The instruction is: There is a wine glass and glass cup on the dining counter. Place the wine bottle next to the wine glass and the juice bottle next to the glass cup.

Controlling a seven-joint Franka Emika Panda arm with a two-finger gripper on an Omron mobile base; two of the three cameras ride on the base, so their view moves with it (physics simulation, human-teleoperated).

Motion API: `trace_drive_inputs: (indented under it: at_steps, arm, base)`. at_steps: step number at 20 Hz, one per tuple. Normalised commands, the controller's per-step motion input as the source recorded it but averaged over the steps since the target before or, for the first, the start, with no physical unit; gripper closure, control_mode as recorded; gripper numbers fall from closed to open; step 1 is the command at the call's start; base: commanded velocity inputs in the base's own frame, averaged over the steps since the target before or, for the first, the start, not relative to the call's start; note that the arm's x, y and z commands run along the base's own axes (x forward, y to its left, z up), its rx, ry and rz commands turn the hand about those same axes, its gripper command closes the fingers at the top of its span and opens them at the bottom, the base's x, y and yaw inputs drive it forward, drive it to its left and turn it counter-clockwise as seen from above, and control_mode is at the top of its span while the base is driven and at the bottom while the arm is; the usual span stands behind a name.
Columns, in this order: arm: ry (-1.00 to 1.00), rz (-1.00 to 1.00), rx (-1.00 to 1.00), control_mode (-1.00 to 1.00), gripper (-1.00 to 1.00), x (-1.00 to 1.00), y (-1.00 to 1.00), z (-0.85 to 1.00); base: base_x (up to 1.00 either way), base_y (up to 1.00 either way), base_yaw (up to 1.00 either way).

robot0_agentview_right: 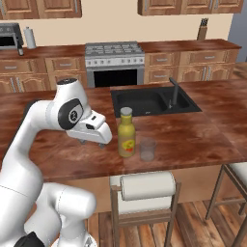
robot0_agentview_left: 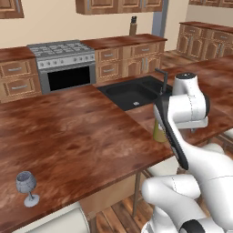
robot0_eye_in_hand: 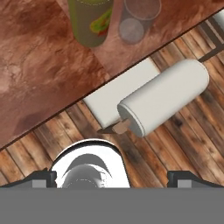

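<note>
We see the juice bottle [robot0_agentview_right: 126, 140] just beside the cup [robot0_agentview_right: 147, 149] on the counter [robot0_agentview_right: 193, 140]; our jaws gape empty.

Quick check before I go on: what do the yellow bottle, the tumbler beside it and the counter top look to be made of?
Juice bottle: opaque mustard body, pale cap, printed label; probably plastic, though painted glass isn't ruled out. Glass cup: clear greyish glass, the counter shows through it. Dining counter: reddish-brown wood grain with a soft sheen, likely varnished wood or a wood-look laminate.
</note>
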Motion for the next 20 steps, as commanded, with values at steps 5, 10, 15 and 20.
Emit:
trace_drive_inputs:
  at_steps: [5, 10, 15, 20]
  arm:
    - [0.00, 0.00, 0.00, 1.00, -1.00, -0.01, 0.00, 0.00]
    - [0.00, 0.00, 0.00, 1.00, -1.00, 0.00, 0.00, 0.00]
    - [0.00, 0.00, 0.00, 1.00, -1.00, 0.00, 0.00, 0.00]
    - [0.00, 0.00, 0.00, 1.00, -1.00, 0.00, 0.00, 0.00]
  base:
    - [-0.28, 0.02, 0.00]
    - [-0.59, 0.05, 0.00]
    - [-0.76, 0.01, 0.02]
    - [-0.76, 0.00, 0.20]
